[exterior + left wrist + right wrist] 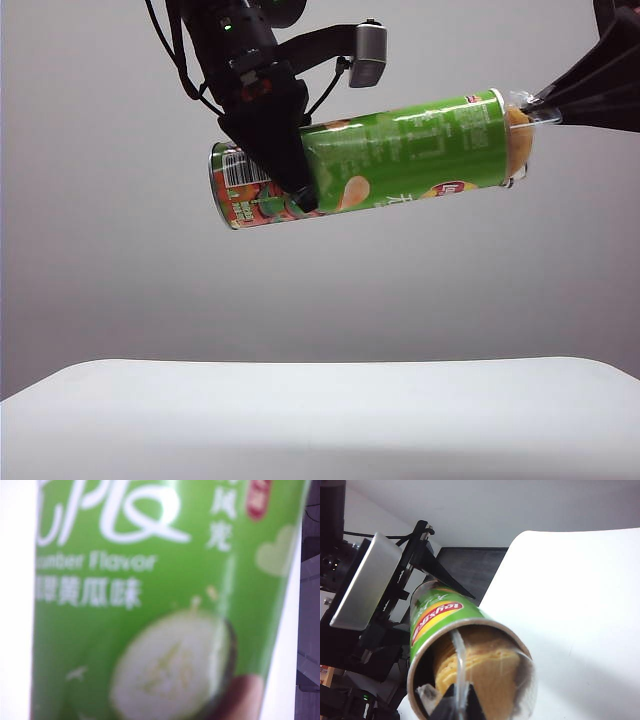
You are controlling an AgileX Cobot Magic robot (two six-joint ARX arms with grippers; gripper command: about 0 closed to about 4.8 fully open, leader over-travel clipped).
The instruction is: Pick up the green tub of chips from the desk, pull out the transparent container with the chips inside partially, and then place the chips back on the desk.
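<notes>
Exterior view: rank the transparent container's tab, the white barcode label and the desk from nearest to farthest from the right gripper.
From the right gripper, upper right:
1. Transparent container, pinched at the tub's open end.
2. White barcode label, at the tub's far left end.
3. Desk, well below.

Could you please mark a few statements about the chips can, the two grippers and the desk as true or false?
1. The green tub of chips rests on the desk. False: it is held in the air above it.
2. The left gripper clasps the tub around its body. True.
3. The right gripper is open and clear of everything. False: it is shut on the transparent container at the tub's mouth.
4. The chips show in the tub's open end. True.
</notes>
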